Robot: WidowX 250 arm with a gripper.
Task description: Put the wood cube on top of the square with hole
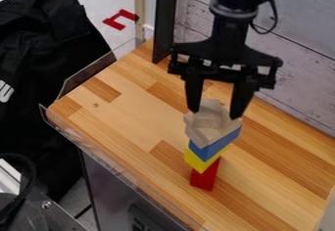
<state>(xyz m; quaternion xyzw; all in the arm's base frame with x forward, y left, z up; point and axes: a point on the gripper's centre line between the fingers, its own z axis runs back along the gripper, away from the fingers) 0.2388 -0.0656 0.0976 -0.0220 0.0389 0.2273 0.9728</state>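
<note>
my gripper hangs in the upper right of the frame, tips pointing down to just right of ctr. fingers stand apart, one on ea. side of the top of the stack; they're not clamped on anything afaict. whether either tip touches wood: can't tell.

wood cube: pale, right of ctr, betw. my two fingertips, at the top of the stack. it sits on the square with hole, also pale wood; the boundary betw. the two is hard to make out, & the hole itself is hard to pick out.

stack, top to bottom under the pale pcs: blue block, yellow block, red block. red one stands upright on the wooden tabletop, lower right of ctr. blue & yellow have corners that jut out past the red one.

surroundings: clear panel along the tabletop's left edge. black cloth w/ a white mark, upper left to mid left. red tape on the pale floor, upper left. plank wall w/ gray boards, upper right. dark post at top, left of my gripper. black cable & metal part, lower left.
</note>
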